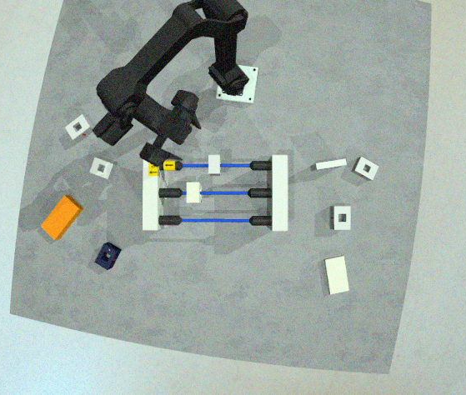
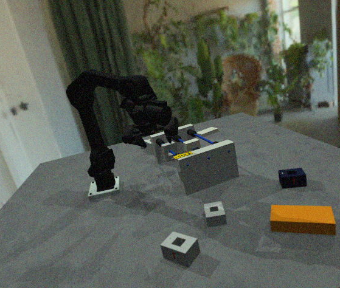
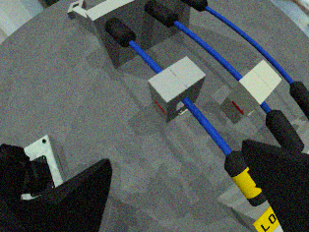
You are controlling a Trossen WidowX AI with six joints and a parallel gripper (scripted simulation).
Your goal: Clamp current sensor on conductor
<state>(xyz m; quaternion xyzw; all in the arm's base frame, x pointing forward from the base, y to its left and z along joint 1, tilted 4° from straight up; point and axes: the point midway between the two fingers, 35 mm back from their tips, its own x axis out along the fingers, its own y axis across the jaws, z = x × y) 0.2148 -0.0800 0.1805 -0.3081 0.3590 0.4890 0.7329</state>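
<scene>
A white sensor point(image 1: 213, 164) point(image 3: 173, 83) sits around the conductor marked LOAD point(image 1: 235, 165) point(image 3: 209, 127). Its halves look together, with a thin seam on top; whether it is latched cannot be told. A red mark shows on its side in the wrist view, but its pointing direction is unclear. The yellow LOAD marker point(image 1: 152, 172) point(image 2: 182, 155) point(image 3: 266, 220) is on the left end block, and a yellow arrow band point(image 1: 168, 165) point(image 3: 247, 184) is at that conductor's end. My gripper point(image 1: 190, 143) point(image 2: 157, 144) point(image 3: 178, 157) is open and empty, tilted, above the rack's LOAD end, clear of the sensor.
A cream block point(image 1: 193, 192) point(image 3: 261, 83) sits around the middle conductor. The rack's end blocks point(image 1: 150, 203) point(image 1: 279, 193) stand upright. Several white square-holed blocks lie on both sides, with an orange box point(image 1: 61, 217) point(image 2: 301, 214), a dark blue block point(image 1: 107, 256) point(image 2: 292, 178) and a cream box point(image 1: 337, 275).
</scene>
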